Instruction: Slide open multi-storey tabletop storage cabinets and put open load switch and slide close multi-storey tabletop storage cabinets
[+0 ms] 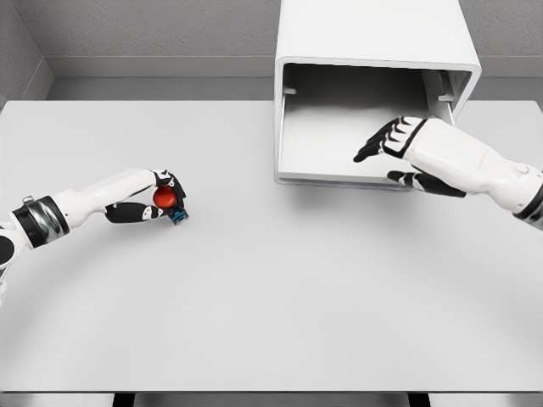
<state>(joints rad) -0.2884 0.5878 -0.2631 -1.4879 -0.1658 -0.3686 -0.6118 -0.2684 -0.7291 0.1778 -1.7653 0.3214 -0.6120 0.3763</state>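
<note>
The left hand [157, 202] is at the left part of the desk [271, 297], low above the surface. Its fingers are curled around the load switch [168, 201], a small obj. with red round part and a bit of blue at the lower right (other details too small to tell). Well apart to the right, at the desk's back, stands the white storage cabinet [373, 34] w/ its drawer [339, 127] slid open toward the robot. The right hand [399, 148] is at the drawer's front right part, fingers spread, index pointing left, holding nothing.
</note>
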